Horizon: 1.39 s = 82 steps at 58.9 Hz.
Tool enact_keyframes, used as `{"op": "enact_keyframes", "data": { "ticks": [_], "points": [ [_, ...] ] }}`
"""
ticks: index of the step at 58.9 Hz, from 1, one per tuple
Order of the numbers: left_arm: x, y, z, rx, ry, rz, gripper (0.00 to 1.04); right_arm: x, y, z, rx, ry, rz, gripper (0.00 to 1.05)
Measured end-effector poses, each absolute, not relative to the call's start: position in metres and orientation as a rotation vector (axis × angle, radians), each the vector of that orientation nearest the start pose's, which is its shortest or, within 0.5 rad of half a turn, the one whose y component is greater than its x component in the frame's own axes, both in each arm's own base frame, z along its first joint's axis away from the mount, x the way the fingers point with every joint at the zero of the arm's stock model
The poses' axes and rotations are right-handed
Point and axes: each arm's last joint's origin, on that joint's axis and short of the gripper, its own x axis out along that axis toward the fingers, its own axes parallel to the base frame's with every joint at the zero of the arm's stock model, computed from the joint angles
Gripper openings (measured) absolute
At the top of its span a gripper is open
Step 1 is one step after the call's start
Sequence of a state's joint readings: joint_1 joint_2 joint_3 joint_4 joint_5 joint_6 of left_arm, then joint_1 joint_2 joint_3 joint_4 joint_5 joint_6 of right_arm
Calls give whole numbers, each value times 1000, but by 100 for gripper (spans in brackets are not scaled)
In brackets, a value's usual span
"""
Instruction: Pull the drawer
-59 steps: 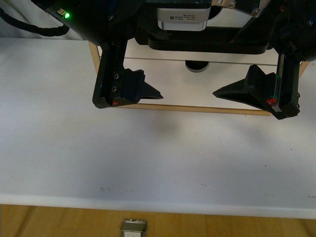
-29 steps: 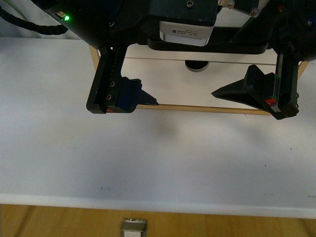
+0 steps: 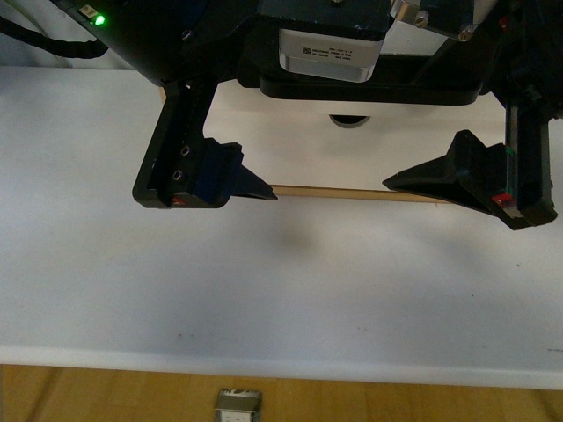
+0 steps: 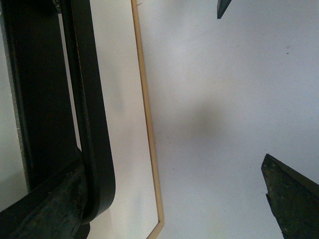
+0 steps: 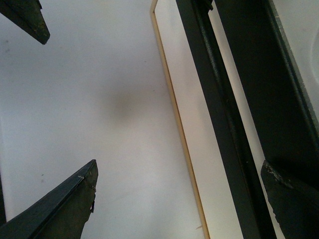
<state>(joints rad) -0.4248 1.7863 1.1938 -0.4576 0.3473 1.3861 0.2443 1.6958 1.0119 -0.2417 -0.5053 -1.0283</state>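
The drawer (image 3: 352, 158) lies at the back of the white table, white front up, with a wooden rim and a dark half-round notch (image 3: 350, 120). Its long black bar handle (image 3: 369, 86) runs across the top of the front view. My left gripper (image 4: 169, 209) is open and straddles the handle (image 4: 89, 124): one finger lies beyond the bar, and the near finger (image 3: 211, 176) hangs over the table. My right gripper (image 5: 177, 204) is also open astride the handle (image 5: 219, 124), with its near finger (image 3: 475, 180) pointing left. Neither gripper is closed on the bar.
The white table (image 3: 264, 290) stretches toward me to its front edge (image 3: 281, 369). Below it is wooden floor with a small metal piece (image 3: 239, 406). The arms' black bodies fill the top of the front view.
Both near fingers have shifted toward me and lower in the front view, the left one also outward to the left. The drawer's wooden edge stays where it was.
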Motion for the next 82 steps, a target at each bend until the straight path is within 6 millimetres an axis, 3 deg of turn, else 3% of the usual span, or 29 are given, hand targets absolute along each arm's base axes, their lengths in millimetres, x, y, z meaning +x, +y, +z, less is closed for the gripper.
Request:
{"op": "enact_keyframes", "data": {
  "ticks": [31,53,82],
  "points": [
    [264,-139,188,1307,380,-1395,99,255,101,180,-829,475,1198,96],
    [243,-140,189,1303,256,-1345,99,239,101,176,-776,449,1154,96],
    [231,-134,232,1144,-18,-1105,98,225,77,224,-725,238,955,96]
  ]
}}
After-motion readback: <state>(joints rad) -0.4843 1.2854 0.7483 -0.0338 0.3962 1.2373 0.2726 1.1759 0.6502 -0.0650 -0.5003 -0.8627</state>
